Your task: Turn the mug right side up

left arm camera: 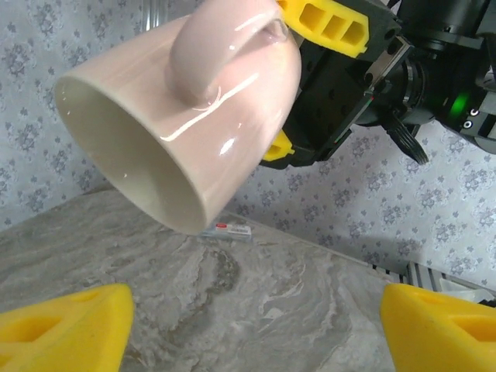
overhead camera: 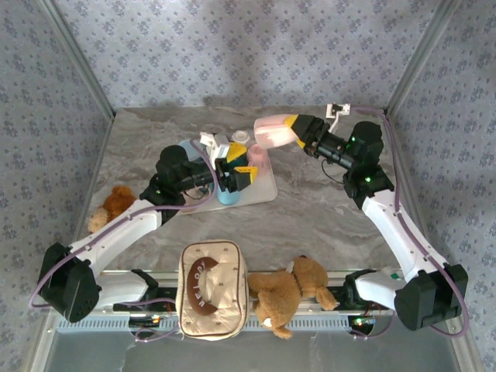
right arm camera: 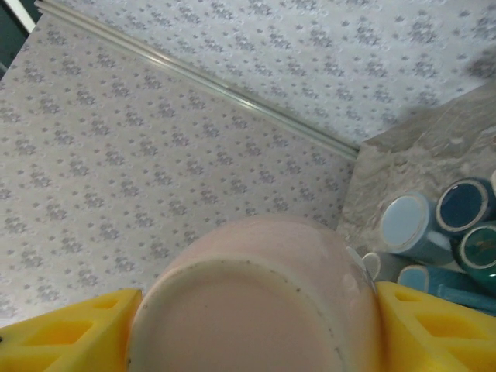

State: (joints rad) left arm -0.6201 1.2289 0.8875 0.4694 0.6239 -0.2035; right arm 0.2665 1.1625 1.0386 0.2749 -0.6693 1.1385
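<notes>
Now right hand [overhead camera: 288,132] grips pink mug [overhead camera: 268,132] sideways; left hand [overhead camera: 242,164] spread, empty; pouch [overhead camera: 213,291] lettering illegible.

A glossy pale-pink ceramic mug [overhead camera: 273,132], cream-white inside, hangs in the air tipped on its side just beyond the far edge of the white tray [overhead camera: 266,188], mouth turned leftward, handle apparently uppermost.

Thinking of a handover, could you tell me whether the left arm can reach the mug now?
Probably yes: the right gripper holds the mug in the air by its base, and the rim faces the open left gripper with nothing in between.
</notes>
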